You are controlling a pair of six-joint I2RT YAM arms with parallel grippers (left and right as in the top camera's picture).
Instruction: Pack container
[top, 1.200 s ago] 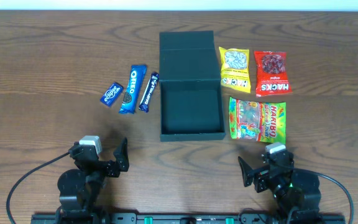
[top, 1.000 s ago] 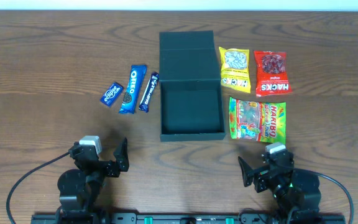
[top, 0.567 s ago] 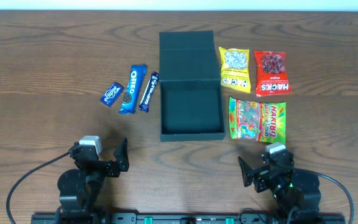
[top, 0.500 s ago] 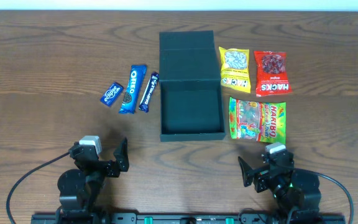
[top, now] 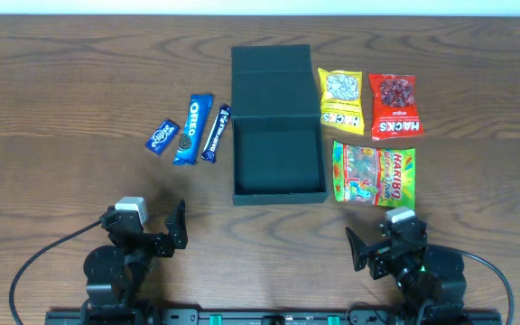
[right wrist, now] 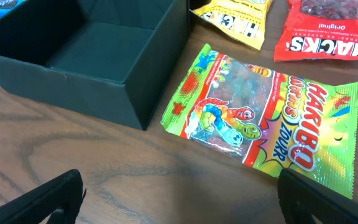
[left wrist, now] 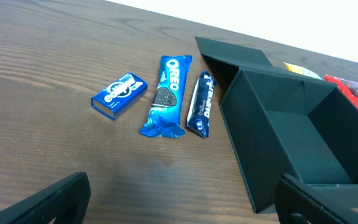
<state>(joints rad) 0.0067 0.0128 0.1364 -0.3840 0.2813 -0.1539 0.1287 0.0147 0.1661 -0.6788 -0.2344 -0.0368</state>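
Container [top: 278,158] position, please?

Middle of the wooden surface [top: 61,72], dark teal-green and square. Its lid [top: 273,81] is folded back on the far side, so the inner floor shows from above.

What lies to its left?

Three blue packets in a row, none touching the box as far as I can tell. A small blue packet [top: 162,135] is outermost, then an Oreo packet [top: 193,129], then a slim dark blue bar [top: 215,133] just beside the container wall.

And to the right?

A yellow packet [top: 341,101] is close against the lid, with a red Hacks packet [top: 394,106] just beside it. A Haribo bag [top: 374,172] lies nearer the arms, close by the container's right wall.

How is the left claw [top: 147,230] set?

Spread wide and pinching nothing. In the left wrist view its fingers [left wrist: 48,199] sit at the bottom corners, with bare wood between them. It is near the front edge, well apart from the packets.

Right claw [top: 385,244]?

Likewise spread, with nothing between its fingers [right wrist: 42,199]. The Haribo bag lies just ahead of it in the right wrist view, with the container's corner to the left.
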